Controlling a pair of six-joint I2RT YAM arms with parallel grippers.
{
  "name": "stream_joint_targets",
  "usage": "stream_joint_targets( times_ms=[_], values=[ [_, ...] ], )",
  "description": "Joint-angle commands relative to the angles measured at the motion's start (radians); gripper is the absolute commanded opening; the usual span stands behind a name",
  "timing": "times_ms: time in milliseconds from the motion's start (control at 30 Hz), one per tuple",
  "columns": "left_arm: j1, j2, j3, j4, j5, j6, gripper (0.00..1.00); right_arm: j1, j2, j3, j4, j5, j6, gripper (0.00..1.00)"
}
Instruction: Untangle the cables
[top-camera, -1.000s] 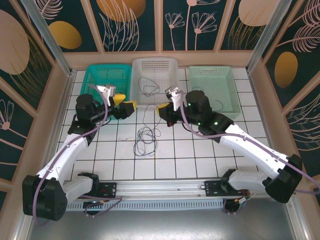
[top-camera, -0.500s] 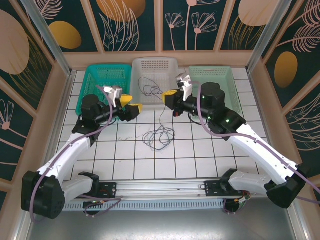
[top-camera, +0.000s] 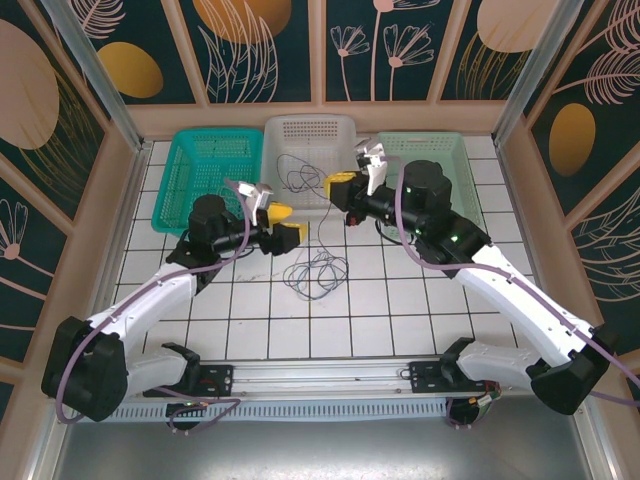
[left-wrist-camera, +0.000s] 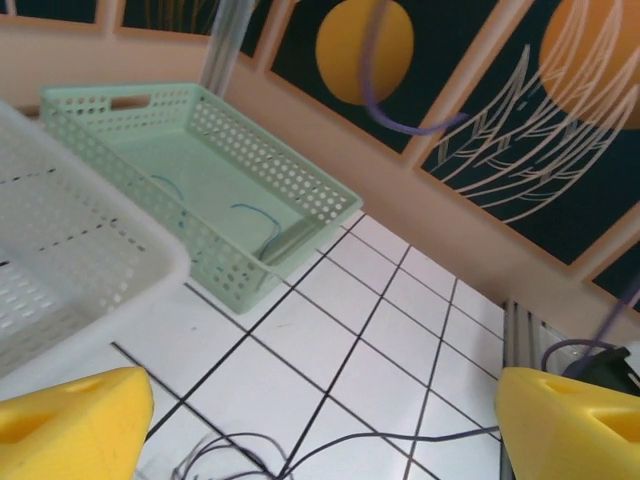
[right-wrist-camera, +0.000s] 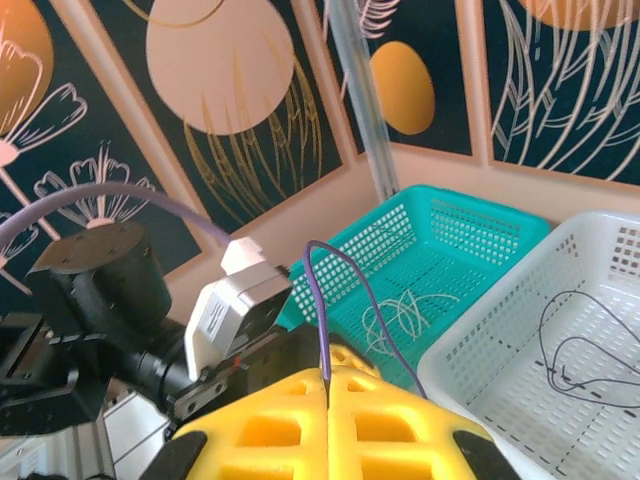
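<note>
Several dark cables (top-camera: 316, 272) lie in a loose knot on the white tiles (top-camera: 400, 300) at mid-table, slightly wider left to right. One strand (right-wrist-camera: 320, 310) rises from it, running near-to-far into the right gripper (top-camera: 340, 186), whose jaws pinch it tight. Just left of it, the left gripper (top-camera: 288, 222) hovers, jaws wide and empty. Separation looks under way. Next, the left claw should pin the remaining loops so the pinched strand pulls free.
</note>
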Motion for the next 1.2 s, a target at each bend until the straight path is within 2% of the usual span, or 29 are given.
stream_joint_targets(
  times_ms=[0,167,367,867,1167],
  values=[
    [-0.056,0.034,0.013,0.075,0.030,-0.001,0.88,-0.007,-0.003,0.036,0.093,0.051,0.023,0.00],
    [-0.119,0.106,0.004,0.131,0.021,-0.024,0.88,-0.007,-0.007,0.031,0.163,0.065,0.049,0.00],
    [-0.123,0.171,-0.009,0.056,-0.083,0.015,0.84,-0.007,-0.009,0.116,0.152,0.069,0.037,0.00],
    [-0.179,0.390,0.030,0.037,-0.137,0.001,0.76,-0.005,0.000,0.260,0.142,0.027,0.068,0.00],
    [-0.211,0.461,0.091,-0.106,-0.221,0.064,0.70,-0.005,0.058,0.421,0.077,0.070,0.052,0.00]
  ],
)
